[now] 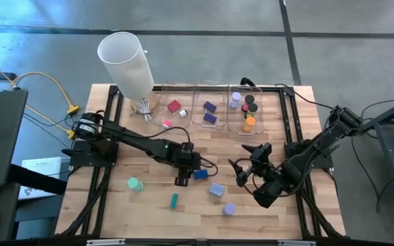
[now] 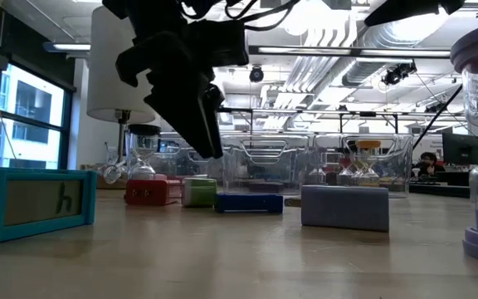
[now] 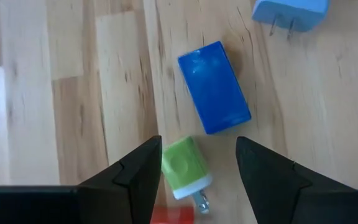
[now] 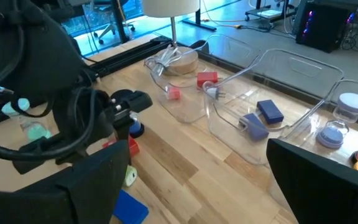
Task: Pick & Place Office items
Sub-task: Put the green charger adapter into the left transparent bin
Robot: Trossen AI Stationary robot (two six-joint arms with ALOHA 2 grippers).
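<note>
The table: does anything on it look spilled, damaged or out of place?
Nothing looks spilled or damaged. Several pieces lie loose on the wooden table outside the clear bins: a blue block, a teal stick and a green roll, among others.

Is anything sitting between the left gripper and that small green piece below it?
Nothing visible blocks it. The left gripper hangs open over the green piece, which shows between its fingers. The blue block lies just beyond, close to the green piece.
</note>
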